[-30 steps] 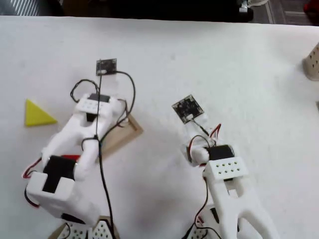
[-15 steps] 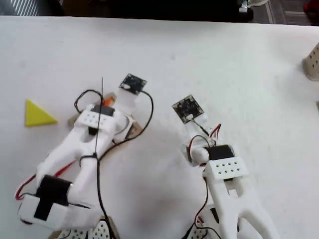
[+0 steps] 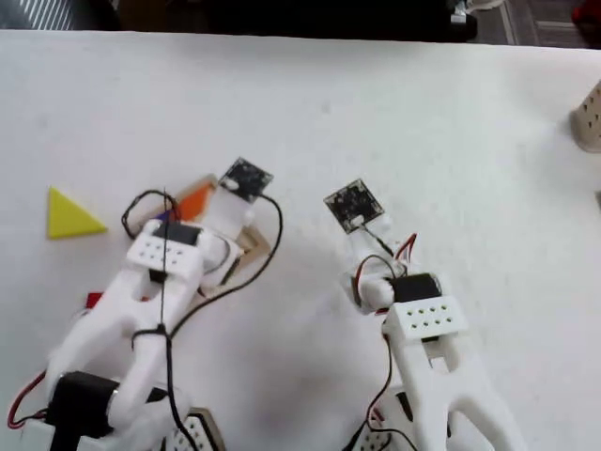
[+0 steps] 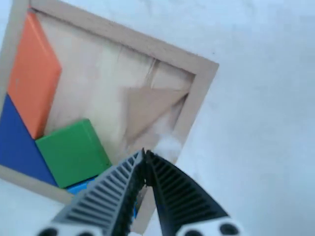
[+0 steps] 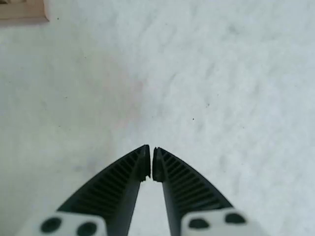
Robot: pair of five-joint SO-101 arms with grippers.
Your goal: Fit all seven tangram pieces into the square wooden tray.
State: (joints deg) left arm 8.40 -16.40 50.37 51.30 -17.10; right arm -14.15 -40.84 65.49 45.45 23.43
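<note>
The square wooden tray (image 4: 202,93) holds an orange parallelogram (image 4: 32,73), a blue triangle (image 4: 17,142), a green square (image 4: 74,152) and a light blue piece (image 4: 81,187) at its rim. My left gripper (image 4: 146,156) is shut and empty, hovering over the tray's bare part. In the high view the left arm (image 3: 164,258) covers most of the tray (image 3: 255,241); the orange parallelogram (image 3: 195,199) peeks out. A yellow triangle (image 3: 70,216) and a red piece (image 3: 94,301) lie on the table. My right gripper (image 5: 151,164) is shut over bare table.
The right arm (image 3: 423,324) sits to the right of the tray, whose corner (image 5: 22,10) shows far off in the right wrist view. A perforated beige object (image 3: 589,117) stands at the table's right edge. White tabletop stretches behind both arms.
The left arm's wrist swung right and drew back toward the near edge, uncovering the orange parallelogram. The right arm has not moved.
</note>
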